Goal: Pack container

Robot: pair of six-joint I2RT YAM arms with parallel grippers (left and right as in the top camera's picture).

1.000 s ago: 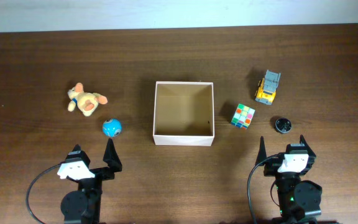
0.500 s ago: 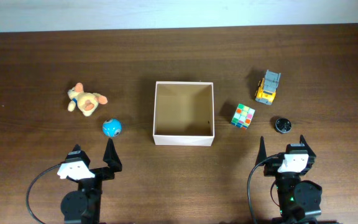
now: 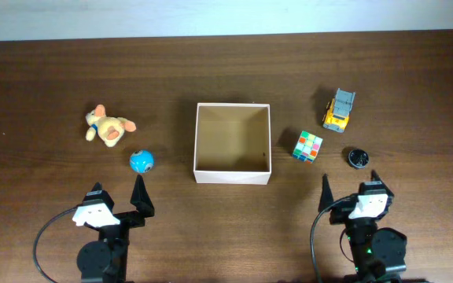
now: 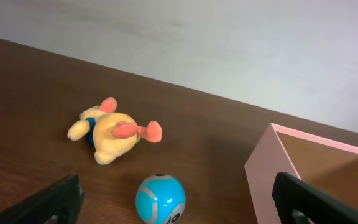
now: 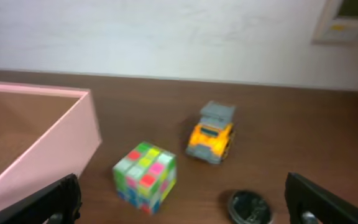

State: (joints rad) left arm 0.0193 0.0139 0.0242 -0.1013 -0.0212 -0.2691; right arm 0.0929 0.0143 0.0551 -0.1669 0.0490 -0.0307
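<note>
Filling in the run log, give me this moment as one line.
container empty | left gripper open, holding nothing | right gripper open, holding nothing | outside: plush, ball, cube, truck, black disc

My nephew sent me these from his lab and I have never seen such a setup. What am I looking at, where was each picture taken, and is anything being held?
Two robot arms stand at a brown wooden table, each ending in a two-finger gripper. One picture comes from a fixed camera overhead; the other two from a camera on each wrist, its dark fingers at the lower corners. In the middle stands a square shallow box, white walls, tan cardboard inside, empty. On the robot's left lie an orange plush toy and a blue ball; on its right a multicoloured puzzle cube, a yellow toy truck and a small black round object. The left gripper and right gripper are both open, holding nothing.
</note>
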